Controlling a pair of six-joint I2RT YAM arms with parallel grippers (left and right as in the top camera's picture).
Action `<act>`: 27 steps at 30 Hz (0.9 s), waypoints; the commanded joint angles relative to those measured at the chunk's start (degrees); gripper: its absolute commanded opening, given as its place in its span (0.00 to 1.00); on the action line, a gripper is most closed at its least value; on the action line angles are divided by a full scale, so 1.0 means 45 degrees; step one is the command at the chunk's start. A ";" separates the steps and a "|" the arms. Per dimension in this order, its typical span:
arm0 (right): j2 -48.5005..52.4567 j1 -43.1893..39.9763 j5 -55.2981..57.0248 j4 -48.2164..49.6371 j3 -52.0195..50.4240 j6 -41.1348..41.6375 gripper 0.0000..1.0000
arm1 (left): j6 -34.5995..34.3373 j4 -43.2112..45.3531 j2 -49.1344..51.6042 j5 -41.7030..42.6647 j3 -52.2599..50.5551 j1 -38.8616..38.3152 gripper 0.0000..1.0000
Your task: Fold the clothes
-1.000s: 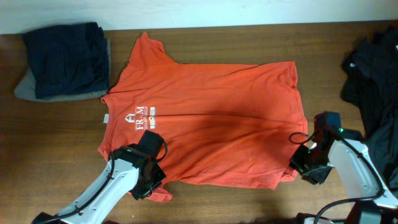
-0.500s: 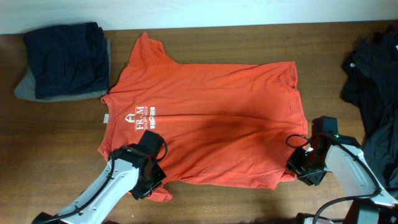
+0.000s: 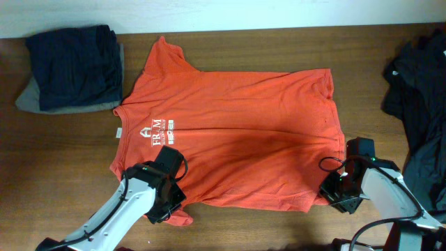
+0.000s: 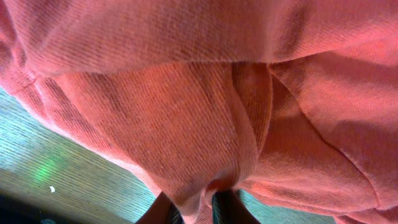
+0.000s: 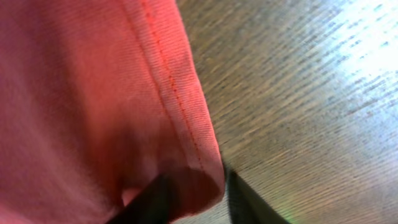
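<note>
Orange-red T-shirt (image 3: 230, 132) ×1 | navy-on-grey stack (image 3: 73, 63) ×1, upper left | black heap (image 3: 418, 104) ×1, right | wrist views alone: left tool (image 4: 194, 208) clamps T-shirt; right tool (image 5: 196, 196) straddles its hem, grip cannot be told

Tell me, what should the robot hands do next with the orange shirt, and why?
Probably the right gripper should close firmly on the T-shirt hem. Its fingers sit either side of that hem, but a firm pinch isn't clear, while the left gripper pinches fabric near the sleeve. Both need hold before lifting.
</note>
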 commanded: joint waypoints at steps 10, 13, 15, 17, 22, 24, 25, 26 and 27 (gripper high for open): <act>0.0044 -0.0049 -0.0024 0.0044 -0.0141 0.0806 0.04 | 0.0500 -0.0034 0.0063 0.0087 0.0063 -0.0068 0.01; 0.0044 -0.0049 -0.0029 0.0039 -0.0136 0.0952 0.04 | 0.0500 -0.0058 0.0063 0.0087 0.0063 -0.0068 0.00; 0.0039 -0.0049 -0.0039 0.0024 -0.0136 0.1044 0.04 | 0.0529 -0.0131 0.0063 0.0083 0.0068 -0.0068 0.01; 0.0019 -0.0049 -0.0039 -0.0015 -0.0136 0.1132 0.04 | 0.0913 -0.0189 0.0049 0.0063 0.0117 -0.0068 0.01; 0.0005 -0.0049 -0.0034 -0.0520 0.0204 0.1132 0.04 | 0.1025 -0.1098 -0.0112 -0.0219 0.0617 -0.0068 0.01; 0.0000 -0.0049 -0.0034 -0.0874 0.0534 0.1132 0.04 | 0.1020 -0.1583 -0.0296 -0.0476 0.0947 -0.0068 0.01; -0.0005 -0.0049 -0.0034 -0.1035 0.0729 0.1132 0.04 | 0.1020 -0.1841 -0.0432 -0.0627 0.1137 -0.0073 0.01; -0.0019 -0.0049 -0.0029 -0.1224 0.0942 0.1137 0.04 | 0.1020 -0.2045 -0.0554 -0.0743 0.1297 -0.0068 0.01; -0.0044 -0.0049 -0.0029 -0.1428 0.1200 0.1132 0.04 | 0.1020 -0.2263 -0.0704 -0.0903 0.1496 -0.0068 0.01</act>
